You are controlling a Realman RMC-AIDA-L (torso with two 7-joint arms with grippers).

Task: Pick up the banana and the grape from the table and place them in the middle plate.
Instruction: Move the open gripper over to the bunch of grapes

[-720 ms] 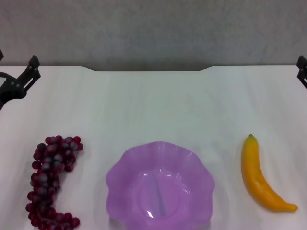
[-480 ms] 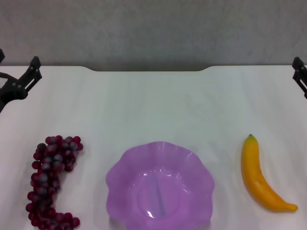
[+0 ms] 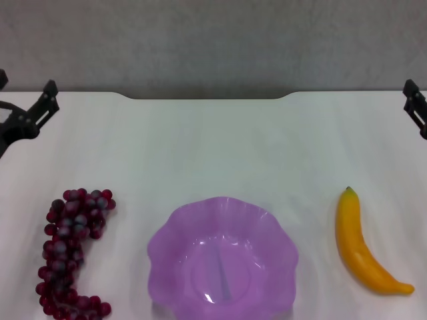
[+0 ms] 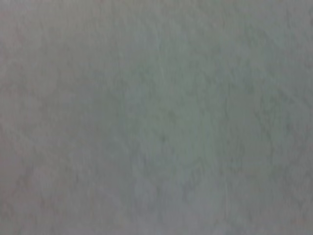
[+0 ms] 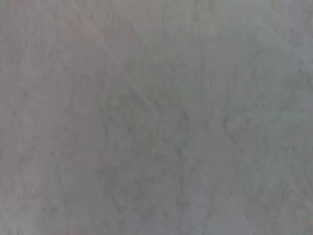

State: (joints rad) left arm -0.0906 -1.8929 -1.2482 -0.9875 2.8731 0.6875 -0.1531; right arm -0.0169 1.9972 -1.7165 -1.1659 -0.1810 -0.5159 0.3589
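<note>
In the head view, the purple scalloped middle plate (image 3: pixel 222 263) sits empty at the front centre of the white table (image 3: pixel 213 147). The dark red-purple grape bunch (image 3: pixel 70 250) lies to its left. The yellow banana (image 3: pixel 363 247) lies to its right, with its green stem tip pointing away from me. My left gripper (image 3: pixel 24 85) is open and empty at the far left edge, well behind the grape. My right gripper (image 3: pixel 416 107) shows only partly at the far right edge, well behind the banana. Both wrist views show only the grey wall.
The table's far edge has a shallow notch (image 3: pixel 207 97) in front of a grey wall. Nothing else stands on the table.
My right gripper has edged a little further into view from the right edge. My left gripper has barely shifted. The fruit and the plate have not moved.
</note>
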